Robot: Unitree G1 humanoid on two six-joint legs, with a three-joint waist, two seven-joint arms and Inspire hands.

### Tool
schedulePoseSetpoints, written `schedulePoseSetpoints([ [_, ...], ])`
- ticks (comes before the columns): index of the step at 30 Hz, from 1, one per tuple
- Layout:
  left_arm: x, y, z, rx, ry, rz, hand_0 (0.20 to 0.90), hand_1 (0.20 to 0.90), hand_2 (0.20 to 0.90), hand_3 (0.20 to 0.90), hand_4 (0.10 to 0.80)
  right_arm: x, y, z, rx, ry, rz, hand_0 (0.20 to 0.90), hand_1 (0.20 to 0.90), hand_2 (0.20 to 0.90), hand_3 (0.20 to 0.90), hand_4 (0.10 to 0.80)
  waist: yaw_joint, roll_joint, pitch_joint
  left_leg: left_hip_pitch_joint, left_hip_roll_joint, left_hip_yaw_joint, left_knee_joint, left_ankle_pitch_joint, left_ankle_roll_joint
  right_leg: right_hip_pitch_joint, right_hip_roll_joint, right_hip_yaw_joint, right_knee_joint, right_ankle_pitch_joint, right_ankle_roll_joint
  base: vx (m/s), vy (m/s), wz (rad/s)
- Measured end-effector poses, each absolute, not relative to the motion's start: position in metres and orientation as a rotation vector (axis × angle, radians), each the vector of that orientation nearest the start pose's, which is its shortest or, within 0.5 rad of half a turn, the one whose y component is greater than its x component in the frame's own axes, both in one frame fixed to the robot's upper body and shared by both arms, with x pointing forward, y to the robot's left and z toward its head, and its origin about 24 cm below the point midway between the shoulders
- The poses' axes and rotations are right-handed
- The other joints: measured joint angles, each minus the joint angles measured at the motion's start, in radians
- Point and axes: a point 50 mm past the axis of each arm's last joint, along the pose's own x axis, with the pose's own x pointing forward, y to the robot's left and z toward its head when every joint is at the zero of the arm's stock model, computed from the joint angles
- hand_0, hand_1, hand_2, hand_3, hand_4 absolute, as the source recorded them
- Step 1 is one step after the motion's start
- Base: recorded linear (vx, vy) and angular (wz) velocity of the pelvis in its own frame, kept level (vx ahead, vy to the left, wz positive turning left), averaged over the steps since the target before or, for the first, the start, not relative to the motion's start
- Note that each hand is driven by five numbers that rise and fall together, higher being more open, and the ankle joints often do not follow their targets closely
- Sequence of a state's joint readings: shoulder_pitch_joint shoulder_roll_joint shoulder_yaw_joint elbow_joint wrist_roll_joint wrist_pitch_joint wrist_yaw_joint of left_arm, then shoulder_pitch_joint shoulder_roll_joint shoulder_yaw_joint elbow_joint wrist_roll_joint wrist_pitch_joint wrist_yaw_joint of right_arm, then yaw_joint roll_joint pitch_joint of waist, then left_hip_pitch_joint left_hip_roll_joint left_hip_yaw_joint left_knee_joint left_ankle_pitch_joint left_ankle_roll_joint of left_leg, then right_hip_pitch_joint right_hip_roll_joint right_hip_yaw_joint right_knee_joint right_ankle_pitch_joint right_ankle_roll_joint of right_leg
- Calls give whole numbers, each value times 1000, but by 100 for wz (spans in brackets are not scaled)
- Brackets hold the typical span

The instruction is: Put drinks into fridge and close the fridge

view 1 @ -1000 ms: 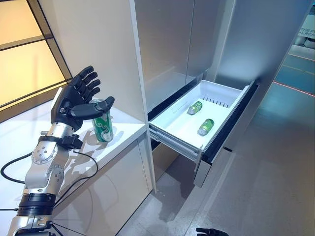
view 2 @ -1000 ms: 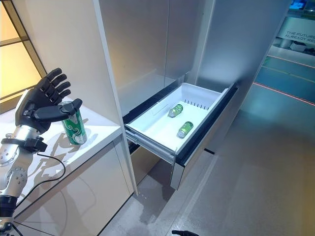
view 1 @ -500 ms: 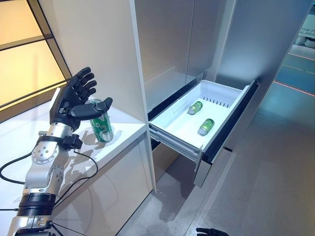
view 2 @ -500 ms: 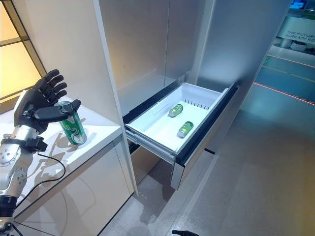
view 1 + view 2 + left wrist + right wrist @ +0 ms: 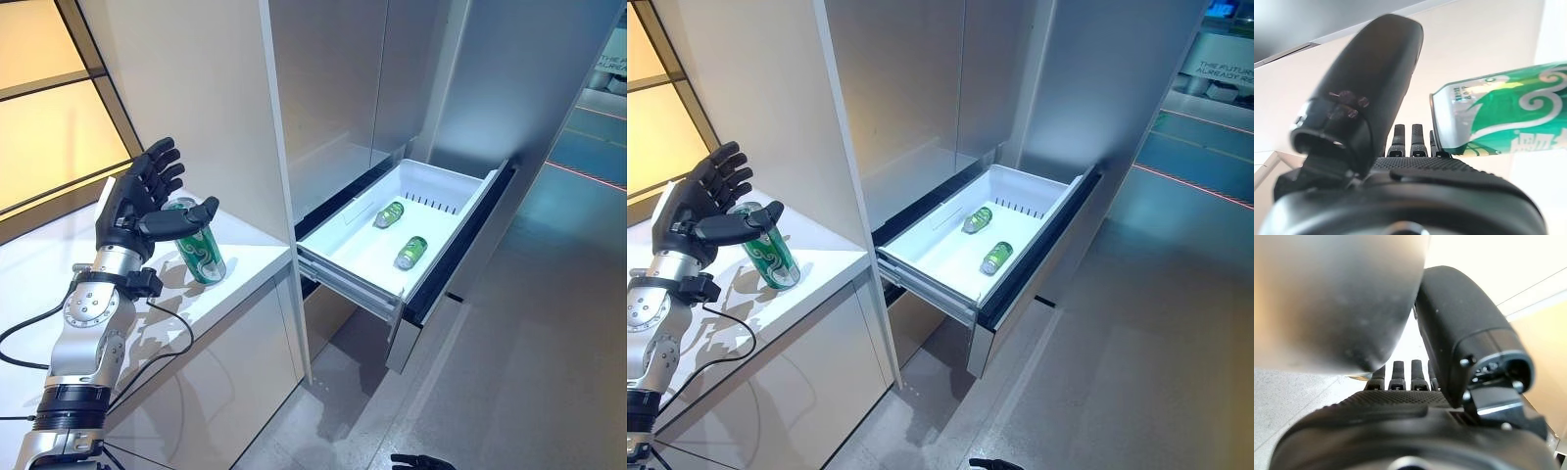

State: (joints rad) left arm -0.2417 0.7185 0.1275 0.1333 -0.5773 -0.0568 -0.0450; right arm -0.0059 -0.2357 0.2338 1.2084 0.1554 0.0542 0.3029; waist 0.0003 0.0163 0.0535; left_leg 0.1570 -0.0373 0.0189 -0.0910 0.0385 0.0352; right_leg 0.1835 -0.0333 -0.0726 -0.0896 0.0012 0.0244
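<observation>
A green drink can [image 5: 200, 255] stands a little tilted on the white counter [image 5: 250, 257] left of the fridge. My left hand [image 5: 130, 203] is open beside it. The fingers are spread straight behind the can and the thumb reaches across by its top. In the left wrist view the can [image 5: 1508, 112] lies just past the thumb [image 5: 1371, 93], not gripped. The white fridge drawer [image 5: 345, 271] is pulled out, and two green cans [image 5: 389, 213] [image 5: 410, 252] lie in it. My right hand [image 5: 1400, 404] hangs low and holds nothing; a dark bit of it [image 5: 421, 460] shows at the view's bottom edge.
The tall silver fridge front [image 5: 333, 88] rises behind the drawer, with a white panel [image 5: 196, 98] between it and the counter. The drawer's dark front [image 5: 460, 245] juts out over the grey floor [image 5: 529, 372]. An orange-lit window [image 5: 49, 108] is at the far left.
My left hand has drifted a little to the left, still open. The can now leans slightly. The drawer and its cans are unchanged.
</observation>
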Motion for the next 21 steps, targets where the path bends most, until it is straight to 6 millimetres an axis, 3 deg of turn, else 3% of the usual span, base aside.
schedulePoseSetpoints([
  [21,288,308,143,108,-188,139,900,900,900,900,800,87,-209,-164,-17,1290,219,900,900,900,900,800,-2,1,1,2,0,0,0,0,0,2,0,0,0,0,0,0,0,0],
])
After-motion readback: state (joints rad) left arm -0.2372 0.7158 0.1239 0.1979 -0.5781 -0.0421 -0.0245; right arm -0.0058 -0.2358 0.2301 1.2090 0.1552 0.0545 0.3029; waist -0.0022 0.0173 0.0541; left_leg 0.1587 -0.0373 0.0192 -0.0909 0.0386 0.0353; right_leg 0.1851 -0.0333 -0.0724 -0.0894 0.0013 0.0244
